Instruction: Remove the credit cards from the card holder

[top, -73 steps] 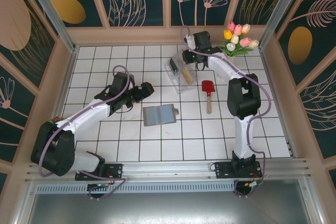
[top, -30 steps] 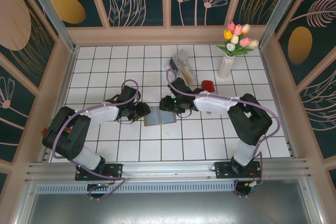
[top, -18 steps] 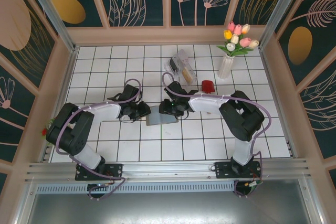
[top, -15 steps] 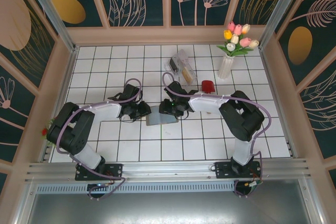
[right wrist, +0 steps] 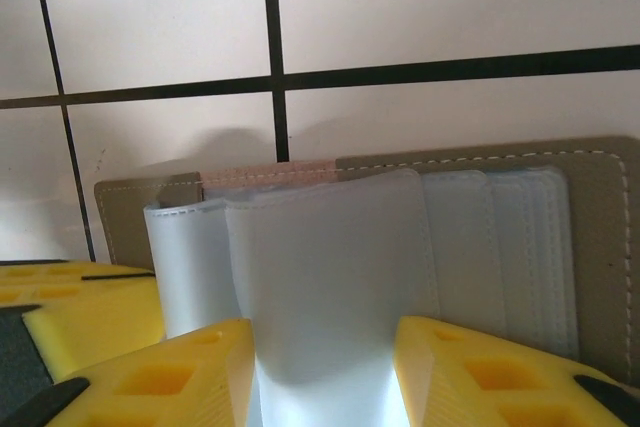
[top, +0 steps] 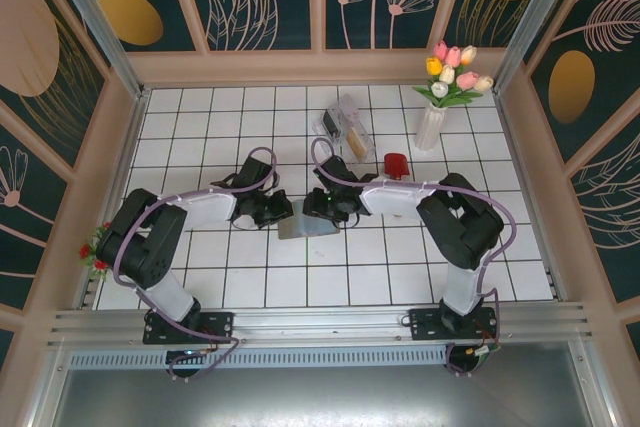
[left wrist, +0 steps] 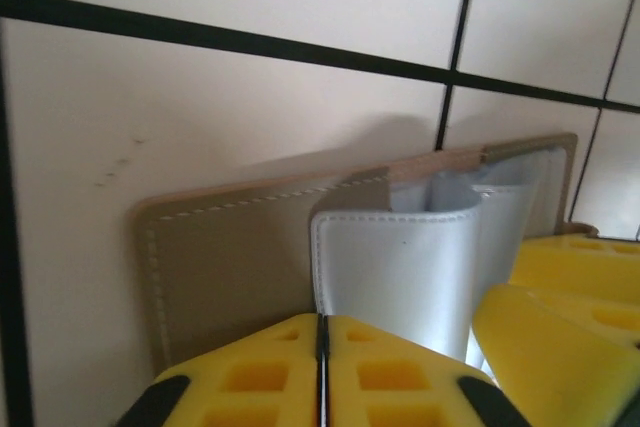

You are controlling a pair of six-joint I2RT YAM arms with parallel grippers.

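Left gripper (left wrist: 321,332) has just closed on the edge of the holder (top: 312,229), which sits tilted near the box (top: 345,127), toward the arm bases. Right gripper (right wrist: 325,347) straddles a grey flap (right wrist: 330,247), jaws half apart; grip unclear. Holder seems braced, so pulling can start; no cards out. One holder, one box, two grippers.

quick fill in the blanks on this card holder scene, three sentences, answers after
1. On the left gripper the jaws are ___.
2. The right gripper has a pale inner panel of the ___ between its fingers.
3. The tulip vase stands near the table's far ___ corner.

Missing words: shut; card holder; right
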